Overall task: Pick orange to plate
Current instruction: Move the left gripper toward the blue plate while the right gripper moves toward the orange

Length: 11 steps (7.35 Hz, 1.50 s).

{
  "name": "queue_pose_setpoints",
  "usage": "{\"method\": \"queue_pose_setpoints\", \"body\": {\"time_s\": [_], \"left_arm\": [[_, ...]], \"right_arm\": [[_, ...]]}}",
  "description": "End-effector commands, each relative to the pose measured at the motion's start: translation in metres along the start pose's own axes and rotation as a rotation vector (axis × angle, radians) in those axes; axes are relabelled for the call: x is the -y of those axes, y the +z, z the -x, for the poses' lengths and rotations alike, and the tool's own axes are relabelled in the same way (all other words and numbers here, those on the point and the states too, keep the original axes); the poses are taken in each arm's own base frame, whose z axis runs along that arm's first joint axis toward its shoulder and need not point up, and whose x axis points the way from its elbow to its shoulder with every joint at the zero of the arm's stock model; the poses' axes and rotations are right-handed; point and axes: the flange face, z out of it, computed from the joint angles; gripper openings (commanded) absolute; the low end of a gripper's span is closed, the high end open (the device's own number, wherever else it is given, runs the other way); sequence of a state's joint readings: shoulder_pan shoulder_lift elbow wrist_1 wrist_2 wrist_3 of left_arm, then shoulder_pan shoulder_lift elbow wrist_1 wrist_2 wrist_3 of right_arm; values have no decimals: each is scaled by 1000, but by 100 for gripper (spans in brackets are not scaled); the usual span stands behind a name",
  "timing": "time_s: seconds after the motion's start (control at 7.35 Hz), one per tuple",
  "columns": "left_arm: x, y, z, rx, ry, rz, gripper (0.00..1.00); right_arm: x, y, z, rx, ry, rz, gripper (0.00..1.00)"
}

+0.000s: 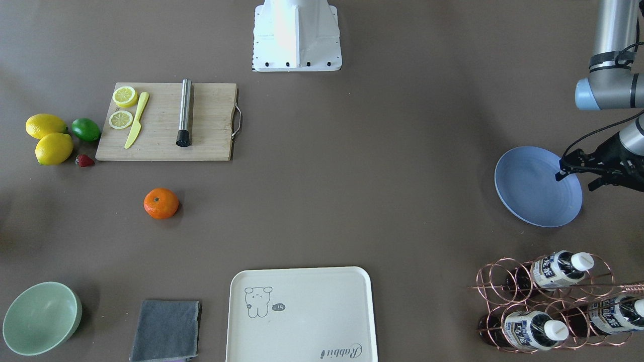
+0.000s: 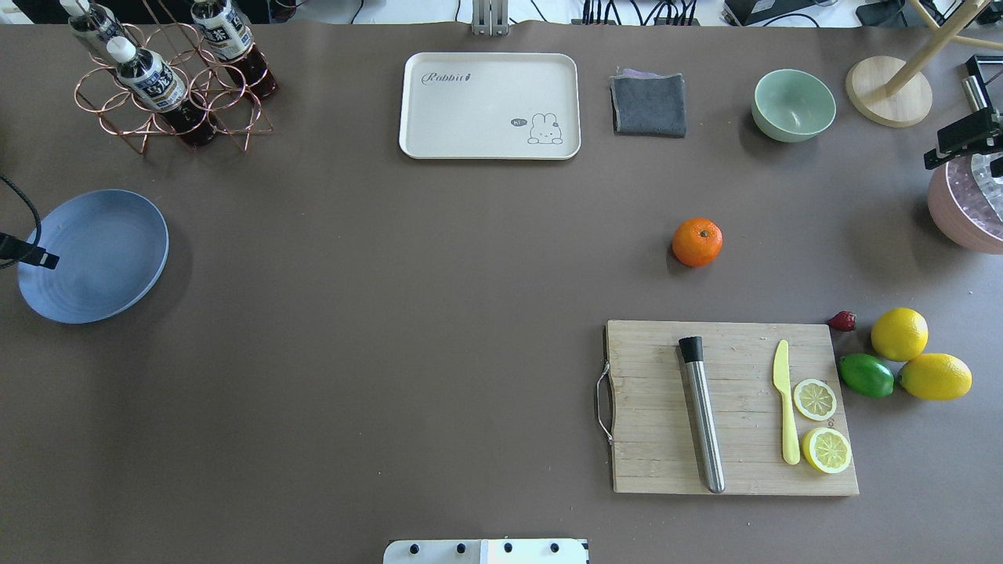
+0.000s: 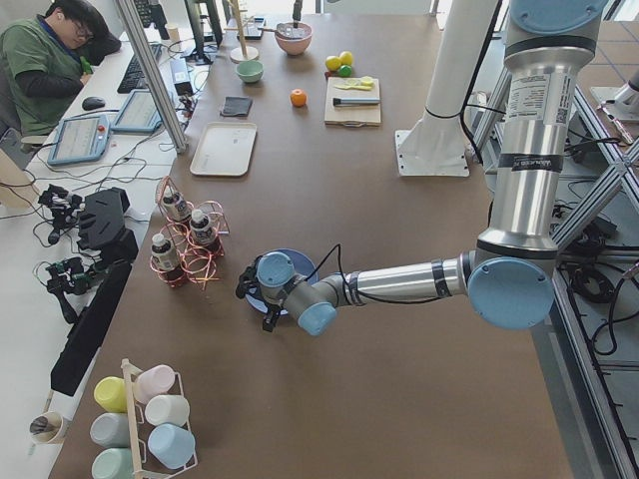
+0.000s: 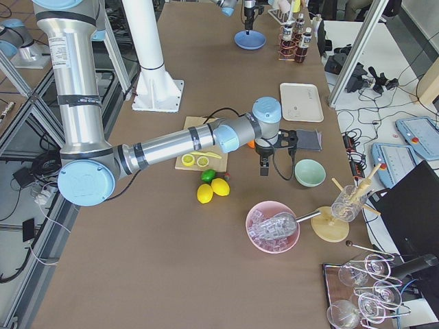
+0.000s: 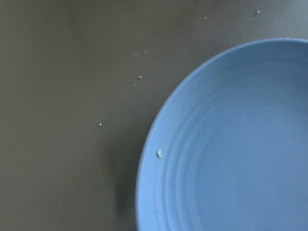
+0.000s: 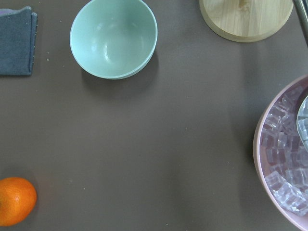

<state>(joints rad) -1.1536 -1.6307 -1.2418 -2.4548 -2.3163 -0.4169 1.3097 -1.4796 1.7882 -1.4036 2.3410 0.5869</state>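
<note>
Seen from overhead, the orange point(image 2: 697, 242) sat on bare table, the plate point(image 2: 117, 235) well apart at its 9 o'clock. The left gripper point(image 1: 576, 180) hung spread over the plate's rim. We saw the right gripper's point(image 2: 962, 139) fingers wide open. We feared an off-centre pinch rolling the fruit, or a drop mid-crossing.

One orange point(image 1: 161, 203); one plate point(image 1: 528, 197); three bottles point(image 1: 557, 269)
</note>
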Motion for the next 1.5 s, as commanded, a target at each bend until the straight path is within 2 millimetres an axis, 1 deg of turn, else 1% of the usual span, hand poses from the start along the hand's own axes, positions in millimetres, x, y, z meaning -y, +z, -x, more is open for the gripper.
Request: {"method": "queue_pose_setpoints", "body": {"time_s": [0.0, 0.14, 0.27, 0.41, 0.54, 0.82, 0.95, 1.09, 1.22, 1.36], "left_arm": [[-4, 4, 5, 4, -7, 10, 97], [-5, 6, 7, 5, -10, 13, 89], [-7, 7, 8, 5, -16, 17, 50], [-8, 7, 9, 3, -20, 20, 2], [-6, 6, 7, 1, -18, 19, 0], [-4, 3, 2, -13, -20, 15, 0], [-3, 1, -4, -58, -25, 28, 0], [0, -9, -8, -100, -49, 29, 0], [3, -23, -3, -132, -82, 22, 0], [5, -33, -5, -171, -88, 27, 0]], "right_arm": [[1, -1, 2, 2, -1, -3, 100], [1, -1, 2, 2, -1, -3, 100], [0, -1, 2, 2, -2, -2, 100], [1, -2, 3, 2, -2, -4, 100], [1, -2, 4, 4, -6, -5, 100], [1, -4, 5, 5, -7, -8, 100], [1, -4, 5, 5, -7, -8, 100], [1, -4, 6, 6, -8, -9, 100], [1, -6, 7, 11, -16, -14, 100], [0, -7, 7, 20, -31, -28, 100]]}}
